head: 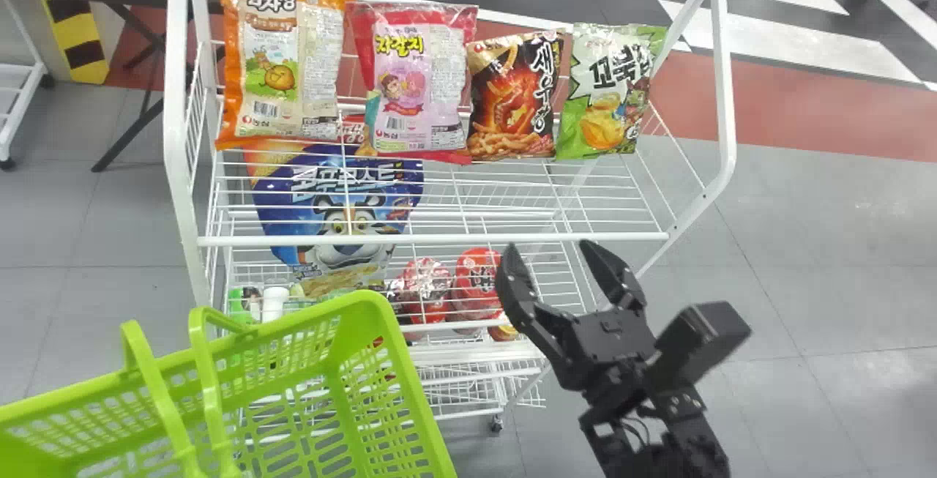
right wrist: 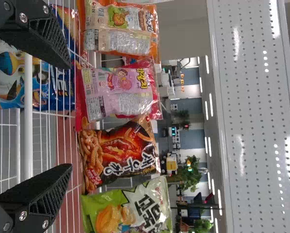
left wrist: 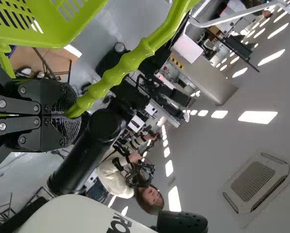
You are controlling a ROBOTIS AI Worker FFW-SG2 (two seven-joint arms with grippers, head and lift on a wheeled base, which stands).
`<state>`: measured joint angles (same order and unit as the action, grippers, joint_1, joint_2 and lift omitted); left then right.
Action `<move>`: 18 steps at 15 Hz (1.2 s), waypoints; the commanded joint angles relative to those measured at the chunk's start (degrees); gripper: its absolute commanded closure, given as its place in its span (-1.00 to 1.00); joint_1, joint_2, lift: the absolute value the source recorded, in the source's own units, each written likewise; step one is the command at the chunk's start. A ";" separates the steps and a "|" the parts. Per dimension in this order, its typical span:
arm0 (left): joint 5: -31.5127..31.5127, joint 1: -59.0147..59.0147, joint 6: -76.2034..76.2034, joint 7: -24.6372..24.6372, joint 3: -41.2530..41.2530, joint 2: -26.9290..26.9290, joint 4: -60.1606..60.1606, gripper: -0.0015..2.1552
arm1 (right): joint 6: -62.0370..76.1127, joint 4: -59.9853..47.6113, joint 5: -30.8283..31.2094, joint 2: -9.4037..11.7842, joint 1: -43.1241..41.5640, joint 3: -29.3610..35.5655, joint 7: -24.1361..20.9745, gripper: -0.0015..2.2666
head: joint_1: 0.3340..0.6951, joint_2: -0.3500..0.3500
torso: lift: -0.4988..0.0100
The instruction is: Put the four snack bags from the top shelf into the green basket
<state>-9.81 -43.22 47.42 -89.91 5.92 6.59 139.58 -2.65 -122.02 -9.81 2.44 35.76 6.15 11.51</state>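
Fingers of the right gripper (head: 550,247): standing wide apart, gripping nothing, hovering near the top shelf's (head: 432,239) front edge, towards its right front corner. Fingers of the left gripper (left wrist: 67,116): closing tightly around a handle (left wrist: 108,80) of the green basket (head: 416,375), which is hanging before the left front corner. Snack bags, four, all standing in a row along the back edge: orange bag (head: 271,53) occupying the left back corner; pink bag (head: 413,83); black bag (head: 516,97); green bag (head: 607,90) sitting nearest the right back corner.
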 commanded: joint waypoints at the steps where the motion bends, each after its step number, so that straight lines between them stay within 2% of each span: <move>1: 0.23 0.06 0.00 -0.66 -0.20 0.00 -0.01 0.99 | -4.69 2.14 0.67 -0.06 -5.79 -2.90 0.00 -0.92 | 1.00 -1.00 | 0.95; 3: 0.23 0.06 0.00 -0.66 0.06 0.09 -0.09 0.99 | -9.79 4.95 1.81 -0.06 -12.21 -6.24 -0.09 -0.91 | 1.00 -1.00 | 0.95; 8: -0.56 -0.38 0.00 -0.66 1.29 2.03 -0.18 0.99 | -14.01 19.19 2.43 -0.85 -29.43 -14.76 -1.93 -0.89 | 1.00 -0.50 | 0.95; 10: -1.18 -0.20 0.18 -0.66 1.73 3.08 -0.45 0.99 | -14.01 26.75 2.25 -1.47 -36.82 -17.57 -4.48 -0.89 | 1.00 -0.25 | 0.95; 12: -2.06 -0.11 0.00 -0.66 1.82 3.87 -0.97 0.99 | -13.83 36.33 1.11 -2.35 -44.81 -20.56 -6.94 -0.89 | 1.00 -0.15 | 0.95; 15: -3.20 -0.03 -0.53 -0.66 2.08 5.01 -1.76 0.99 | -6.27 52.59 0.06 -2.49 -55.71 -22.41 -6.77 -0.88 | 1.00 0.04 | 0.95; 18: -3.46 -0.20 -1.58 -0.66 2.87 5.01 -2.55 0.99 | 0.58 65.42 -1.88 -2.49 -63.62 -26.28 -6.85 -0.88 | 1.00 0.07 | 0.95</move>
<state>-13.27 -43.32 46.46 -89.91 8.36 11.70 137.44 -4.79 -62.86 -11.05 0.00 -24.04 -18.27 4.70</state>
